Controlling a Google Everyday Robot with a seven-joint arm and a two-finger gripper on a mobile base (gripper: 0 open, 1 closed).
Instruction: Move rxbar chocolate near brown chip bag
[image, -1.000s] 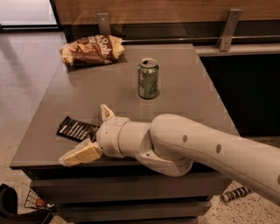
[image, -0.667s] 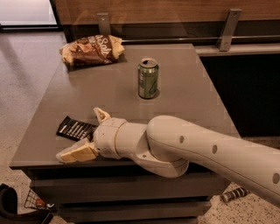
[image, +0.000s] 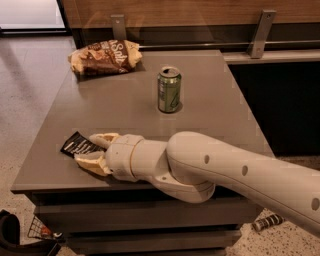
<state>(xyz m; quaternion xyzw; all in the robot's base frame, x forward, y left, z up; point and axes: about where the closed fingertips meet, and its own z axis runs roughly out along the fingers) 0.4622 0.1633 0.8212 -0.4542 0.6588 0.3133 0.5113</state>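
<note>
The rxbar chocolate (image: 76, 145), a flat black wrapper with white lettering, lies near the table's front left corner. My gripper (image: 95, 150) is low over the table at the bar's right end. It is open, with one finger on each side of that end. The rest of the bar sticks out to the left. The brown chip bag (image: 105, 56), puffy with white lettering, lies at the table's far left corner, well away from the bar and the gripper.
A green drink can (image: 169, 90) stands upright mid-table, behind my arm. The grey table (image: 210, 115) ends close to the bar at its front and left edges. A wooden wall with metal brackets runs along the back. Clutter lies on the floor below.
My gripper has moved left to the bar. Its fingers have come closer together and now straddle the bar's right end. The bar has shifted slightly left; the can and bag have not moved.
</note>
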